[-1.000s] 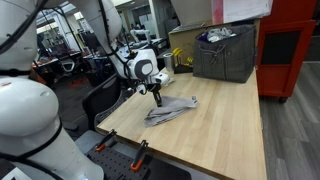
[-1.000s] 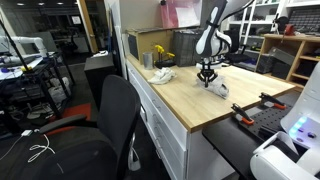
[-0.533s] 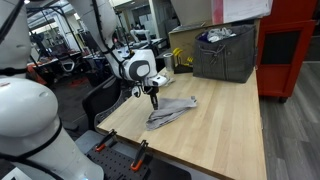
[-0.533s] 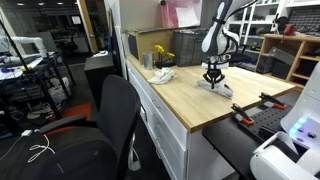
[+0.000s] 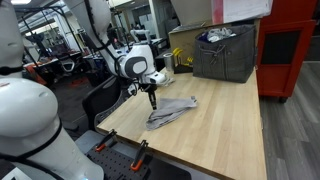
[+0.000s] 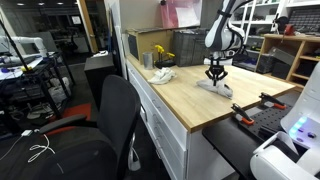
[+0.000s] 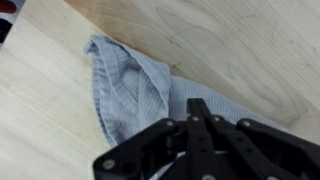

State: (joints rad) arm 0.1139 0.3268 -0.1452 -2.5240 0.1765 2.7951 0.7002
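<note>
The tool (image 7: pixel 197 110) has its fingers pressed together, tips just over a crumpled grey-blue cloth (image 7: pixel 128 80); whether any fabric is pinched between them cannot be told. The cloth lies directly beneath the tool, spreading to one side on the light wooden counter (image 5: pixel 225 125)

Pale wooden table (image 5: pixel 225 135) in part of both exterior views. Dark grey fabric bin (image 5: pixel 225 55) sitting at its far edge, red cabinet (image 5: pixel 290 45) just beyond. Black office chair (image 6: pixel 112 115) drawn up beside the table; yellow flowers (image 6: pixel 160 52) near a crumpled white cloth (image 6: pixel 162 75).
</note>
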